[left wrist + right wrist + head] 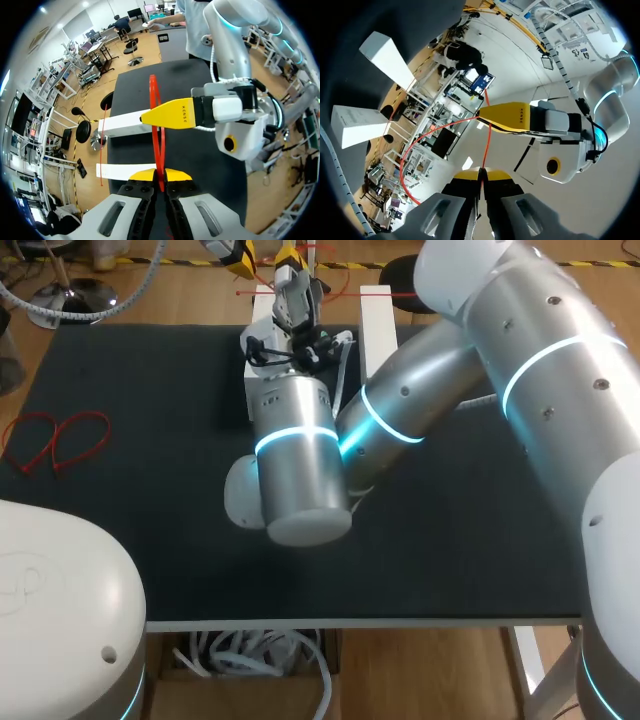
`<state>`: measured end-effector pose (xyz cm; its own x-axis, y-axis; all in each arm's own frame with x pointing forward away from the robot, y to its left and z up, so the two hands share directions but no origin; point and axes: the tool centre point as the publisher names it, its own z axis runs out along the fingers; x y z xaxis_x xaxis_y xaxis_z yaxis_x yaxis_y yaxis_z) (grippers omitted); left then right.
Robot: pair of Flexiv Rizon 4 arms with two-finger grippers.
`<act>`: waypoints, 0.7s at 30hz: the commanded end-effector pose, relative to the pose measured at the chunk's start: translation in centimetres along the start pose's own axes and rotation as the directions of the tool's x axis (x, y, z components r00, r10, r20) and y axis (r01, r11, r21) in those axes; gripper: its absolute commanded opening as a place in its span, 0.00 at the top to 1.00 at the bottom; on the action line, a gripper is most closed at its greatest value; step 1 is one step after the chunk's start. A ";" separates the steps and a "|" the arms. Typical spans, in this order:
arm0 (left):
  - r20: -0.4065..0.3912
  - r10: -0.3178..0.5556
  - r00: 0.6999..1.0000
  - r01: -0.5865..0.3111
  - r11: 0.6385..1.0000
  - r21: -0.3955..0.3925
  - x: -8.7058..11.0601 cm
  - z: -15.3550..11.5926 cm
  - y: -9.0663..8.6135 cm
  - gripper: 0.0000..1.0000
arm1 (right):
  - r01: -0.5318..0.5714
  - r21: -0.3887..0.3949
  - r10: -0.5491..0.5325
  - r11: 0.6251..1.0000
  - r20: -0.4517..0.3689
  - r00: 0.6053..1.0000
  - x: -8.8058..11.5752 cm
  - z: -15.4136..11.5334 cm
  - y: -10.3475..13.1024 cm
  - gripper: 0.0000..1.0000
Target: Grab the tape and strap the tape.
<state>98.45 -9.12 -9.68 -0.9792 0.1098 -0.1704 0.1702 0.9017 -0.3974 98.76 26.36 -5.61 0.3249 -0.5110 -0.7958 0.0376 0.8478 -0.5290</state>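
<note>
Clenched on the red tape point(155, 115) at the left end effector point(161, 176), yellow tips pinched together on the strap's thin edge. Straight ahead of those tips, the tape standing as a narrow red loop, crossed by one yellow finger point(172, 114) of the right end effector point(481, 175), grey body just behind it.

Clamped on the tape at the right end effector too, tips closed on the strap, the line arching up and away ahead of them. Close ahead there, the other end effector's yellow finger and white housing, blocking what lies past them.

Beside both end effectors, two white bars point(376, 330) on the black desk point(150, 540), a thin red strand across their far ends. From above, the right arm point(420, 400) lying over the middle of the desk and hiding part of one bar.

Well apart from both end effectors, toward the left arm's side, a spare red loop point(58, 440) flat on the desk.

Small dark lettering on each yellow finger, faint print on one white bar, too small to make out.
</note>
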 end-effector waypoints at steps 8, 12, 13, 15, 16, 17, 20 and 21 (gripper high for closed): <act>-0.003 -0.001 1.000 0.001 1.000 -0.004 -0.1 -0.1 0.0 1.00 | 0.044 -0.040 -0.044 0.998 0.008 0.999 -0.1 -0.1 -0.1 1.00; -0.003 -0.001 1.000 0.001 1.000 -0.004 -0.1 -0.1 0.0 1.00 | 0.071 -0.055 -0.070 0.996 0.022 0.997 -0.2 -0.2 0.3 1.00; -0.003 -0.001 1.000 0.001 1.000 -0.004 -0.1 -0.1 0.0 1.00 | 0.073 -0.055 -0.071 0.996 0.023 0.997 -0.2 -0.2 0.4 1.00; -0.003 -0.001 1.000 0.001 1.000 -0.004 -0.1 -0.1 0.0 1.00 | 0.087 -0.063 -0.085 0.994 0.027 0.996 -0.2 -0.2 0.7 1.00; -0.003 -0.001 1.000 0.001 1.000 -0.004 -0.1 -0.1 0.0 1.00 | 0.088 -0.063 -0.087 0.994 0.027 0.996 -0.2 -0.2 0.8 1.00; -0.003 -0.001 1.000 0.001 1.000 -0.004 -0.1 -0.1 0.0 1.00 | 0.088 -0.065 -0.087 0.994 0.026 0.996 -0.2 -0.3 0.9 1.00; -0.003 -0.001 1.000 0.001 1.000 -0.004 -0.1 -0.1 0.0 1.00 | 0.104 -0.076 -0.103 0.992 0.018 0.995 0.2 -0.3 1.4 1.00; -0.003 -0.001 1.000 0.001 1.000 -0.004 -0.1 -0.1 0.0 1.00 | 0.121 -0.079 -0.119 0.990 0.022 0.993 0.3 -0.4 1.5 1.00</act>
<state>98.47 -9.02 -9.72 -0.9794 0.1087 -0.1700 0.1689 0.9025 -0.3963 98.79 27.33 -6.67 0.3393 -0.5925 -0.7306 0.0017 0.7771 -0.6294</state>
